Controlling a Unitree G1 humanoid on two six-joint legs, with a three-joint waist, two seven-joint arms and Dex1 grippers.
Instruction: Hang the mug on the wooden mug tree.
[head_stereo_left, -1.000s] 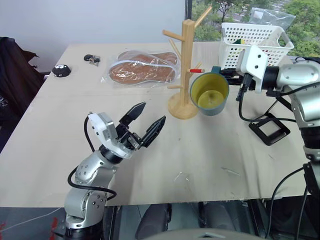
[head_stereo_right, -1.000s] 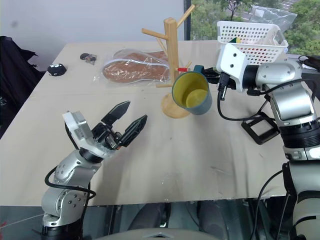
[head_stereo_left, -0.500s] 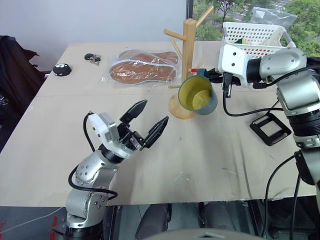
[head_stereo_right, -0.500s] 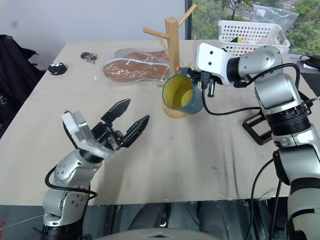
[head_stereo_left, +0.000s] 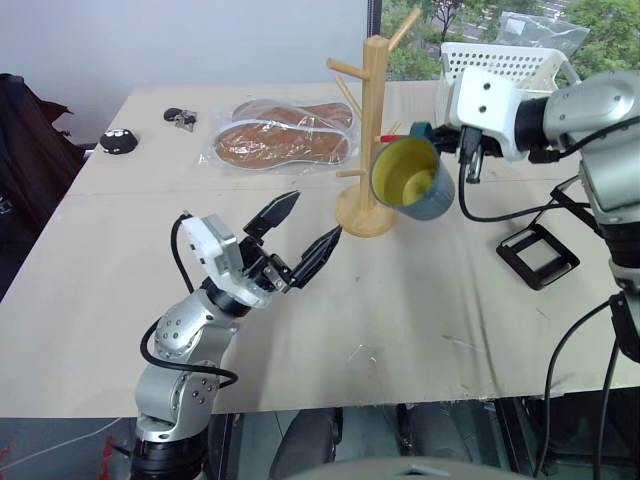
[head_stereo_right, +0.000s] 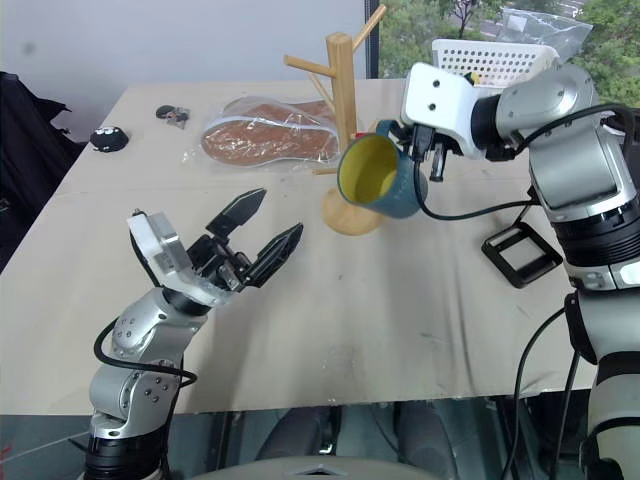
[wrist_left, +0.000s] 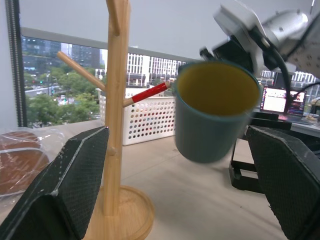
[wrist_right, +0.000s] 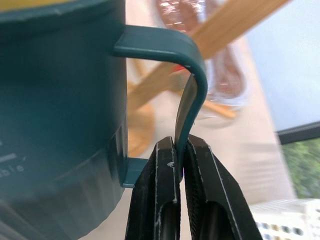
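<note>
A robot is standing at a pale wooden table (head_stereo_left: 420, 330), working to hang a mug on a mug tree. The right gripper (wrist_right: 179, 172) is holding the mug (head_stereo_left: 412, 181) in the air, its two black fingers (wrist_right: 161, 200) pinched shut on the thin outer bar of the blue loop handle. Gripping the bar this way is leaving the loop itself open, so a peg can pass through it.

The mug is hanging tilted, its yellow inside facing toward the robot, just beside the wooden mug tree (head_stereo_left: 371, 130) on the side nearer the table's right edge. The tree is standing upright on its round base toward the far edge of the table, roughly midway across. Its red-tipped peg (wrist_left: 146, 94) is pointing toward the mug; in the right wrist view it is showing through the handle loop, though whether it is actually threaded is unclear. The mug is not yet resting on any peg.

The left gripper (head_stereo_left: 308, 232) is hovering above the table toward the near edge, fingers spread apart and holding nothing, pointing at the tree as if waiting out of the way.

A white basket (head_stereo_left: 505, 68) is sitting near the far right corner.
</note>
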